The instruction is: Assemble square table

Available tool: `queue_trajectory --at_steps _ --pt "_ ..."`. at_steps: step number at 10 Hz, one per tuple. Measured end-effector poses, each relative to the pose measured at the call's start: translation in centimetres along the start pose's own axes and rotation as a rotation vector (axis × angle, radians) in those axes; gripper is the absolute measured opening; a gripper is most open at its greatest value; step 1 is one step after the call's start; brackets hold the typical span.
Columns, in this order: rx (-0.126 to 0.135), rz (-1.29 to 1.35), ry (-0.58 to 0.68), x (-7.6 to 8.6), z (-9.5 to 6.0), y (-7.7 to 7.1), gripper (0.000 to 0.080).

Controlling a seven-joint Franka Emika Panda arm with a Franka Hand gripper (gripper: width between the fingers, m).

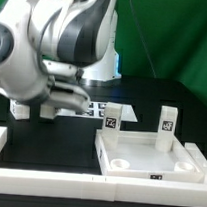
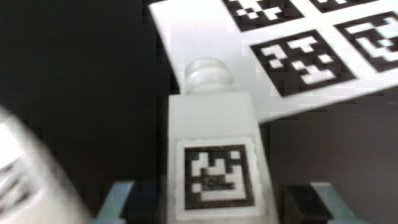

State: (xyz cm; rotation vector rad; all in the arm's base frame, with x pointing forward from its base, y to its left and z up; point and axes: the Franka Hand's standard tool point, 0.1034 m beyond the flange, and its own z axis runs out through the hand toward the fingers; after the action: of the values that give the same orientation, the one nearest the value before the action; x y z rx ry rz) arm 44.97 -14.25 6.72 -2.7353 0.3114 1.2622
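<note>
The square table top (image 1: pixel 147 163) is a white tray with a raised rim, at the exterior view's lower right. Two tagged legs (image 1: pixel 112 117) (image 1: pixel 167 121) stand upright on its far corners. Another leg (image 1: pixel 21 110) lies at the exterior view's left. My gripper (image 1: pixel 63 104) is low over the black table near the marker board (image 1: pixel 96 109). In the wrist view a white tagged leg (image 2: pixel 214 150) lies between my fingers (image 2: pixel 125 203), its rounded tip toward the marker board (image 2: pixel 302 50). My gripper (image 2: pixel 222 208) is closed on the leg.
A long low white border wall (image 1: pixel 0 144) runs along the exterior view's left and front edges. A blurred white shape (image 2: pixel 22 170) shows beside the fingers in the wrist view. A green backdrop stands behind the table.
</note>
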Motion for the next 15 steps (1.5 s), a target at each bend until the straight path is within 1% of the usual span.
queue_trajectory --at_steps 1,2,3,4,5,6,7,8,9,10,11,12,13,14,15 --pt "-0.024 -0.026 0.003 -1.0 -2.5 -0.6 0.0288" --pt "-0.049 -0.007 0.026 -1.1 -3.9 -1.1 0.0288" --pt "-0.045 0.027 0.020 -1.4 -3.4 -1.0 0.0288" --pt "-0.051 0.017 0.065 -0.7 -3.5 -0.8 0.0289" --pt "-0.090 0.000 0.181 0.5 -4.1 -0.8 0.0289" --pt "-0.184 -0.045 0.284 1.4 -4.0 -1.4 0.0289" --pt "-0.199 -0.079 0.367 1.2 -6.5 -2.9 0.0289" --pt "-0.204 -0.096 0.439 1.2 -10.0 -3.8 0.0289" --pt "-0.196 -0.090 0.531 1.3 -12.7 -5.6 0.0289" --pt "-0.196 -0.103 0.625 0.8 -14.5 -7.3 0.0289" --pt "-0.201 -0.126 0.713 1.3 -14.1 -7.0 0.0289" --pt "-0.198 -0.126 0.766 1.4 -13.7 -6.6 0.0289" --pt "-0.200 -0.131 0.834 1.7 -14.2 -6.7 0.0290" --pt "-0.205 -0.140 0.934 1.9 -14.3 -7.1 0.0290" --pt "-0.166 -0.110 1.015 1.8 -13.2 -9.3 0.0290"
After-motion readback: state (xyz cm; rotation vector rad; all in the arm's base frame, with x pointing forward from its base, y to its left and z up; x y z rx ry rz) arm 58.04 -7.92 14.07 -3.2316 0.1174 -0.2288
